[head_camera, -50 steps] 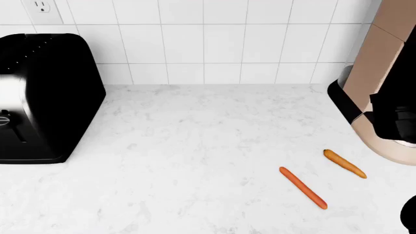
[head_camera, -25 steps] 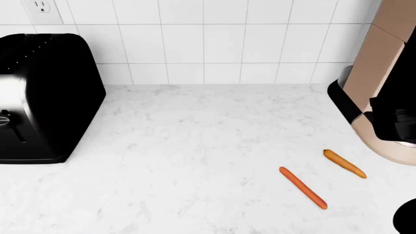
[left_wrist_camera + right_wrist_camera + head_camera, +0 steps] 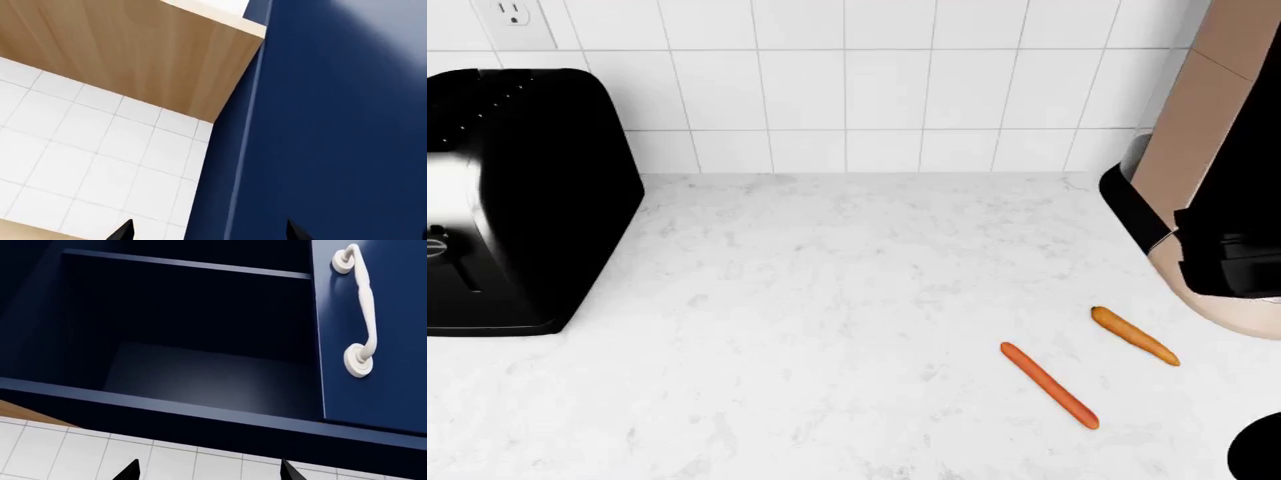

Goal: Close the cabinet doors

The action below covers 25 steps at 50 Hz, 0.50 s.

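In the left wrist view a navy cabinet door (image 3: pixel 333 125) fills one side, seen close up, next to the light wood cabinet side (image 3: pixel 133 55) and the white tiled wall (image 3: pixel 87 170). My left gripper (image 3: pixel 210 234) is open, and the door's edge lies between its fingertips in the picture. The right wrist view looks into the open, dark navy cabinet (image 3: pixel 193 325) with a shelf inside. Beside that opening a navy door (image 3: pixel 373 335) with a white handle (image 3: pixel 361 310) stands shut. My right gripper (image 3: pixel 209 473) is open and holds nothing, just short of the cabinet's lower rail. The cabinet doors are out of the head view.
On the white marble counter (image 3: pixel 827 300) stand a black toaster (image 3: pixel 521 200) at the left and a tan and black coffee machine (image 3: pixel 1208 130) at the right. Two carrots (image 3: pixel 1049 384) (image 3: pixel 1134 335) lie near the front right. A dark part of my right arm (image 3: pixel 1234 250) crosses the right edge.
In the head view the dark arm part at the right edge has shifted slightly down and left. The dark shape in the bottom right corner has grown.
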### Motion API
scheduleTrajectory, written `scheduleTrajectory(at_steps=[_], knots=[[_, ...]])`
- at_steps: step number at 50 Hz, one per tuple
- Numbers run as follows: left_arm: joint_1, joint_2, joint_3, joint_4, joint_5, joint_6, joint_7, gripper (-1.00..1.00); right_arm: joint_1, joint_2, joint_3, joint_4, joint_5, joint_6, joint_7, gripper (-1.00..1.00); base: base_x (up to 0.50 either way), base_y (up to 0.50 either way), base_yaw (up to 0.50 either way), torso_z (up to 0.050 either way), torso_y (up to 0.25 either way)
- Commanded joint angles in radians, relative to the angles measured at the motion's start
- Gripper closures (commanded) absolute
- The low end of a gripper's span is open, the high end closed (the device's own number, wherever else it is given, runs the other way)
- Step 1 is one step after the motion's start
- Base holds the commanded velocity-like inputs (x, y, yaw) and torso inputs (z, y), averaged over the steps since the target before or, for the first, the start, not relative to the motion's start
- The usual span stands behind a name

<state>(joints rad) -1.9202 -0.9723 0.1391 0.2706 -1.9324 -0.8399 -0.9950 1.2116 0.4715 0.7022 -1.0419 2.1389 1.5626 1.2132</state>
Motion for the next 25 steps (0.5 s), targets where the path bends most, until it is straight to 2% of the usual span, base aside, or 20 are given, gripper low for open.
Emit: scheduleTrajectory(at_steps=[1,12,25], knots=[[-0.092,0.055,0.052,-0.026,-0.101,0.006,-0.030,-1.00,0.000,-0.005,-0.001,0.000,-0.011,0.001,-0.015,-1.00,0.00,0.00,0.00,0.000,0.000],[-0.045,0.110,0.014,-0.070,-0.207,0.097,-0.041,-1.00,-0.005,-0.009,-0.001,-0.003,-0.032,0.004,-0.038,-1.00,0.00,0.00,0.00,0.002,0.001],[0.004,0.168,0.092,-0.022,-0.089,0.058,-0.004,-1.00,-0.015,-0.001,0.017,-0.004,0.009,0.006,-0.017,-1.00,0.00,0.00,0.00,0.002,0.000]])
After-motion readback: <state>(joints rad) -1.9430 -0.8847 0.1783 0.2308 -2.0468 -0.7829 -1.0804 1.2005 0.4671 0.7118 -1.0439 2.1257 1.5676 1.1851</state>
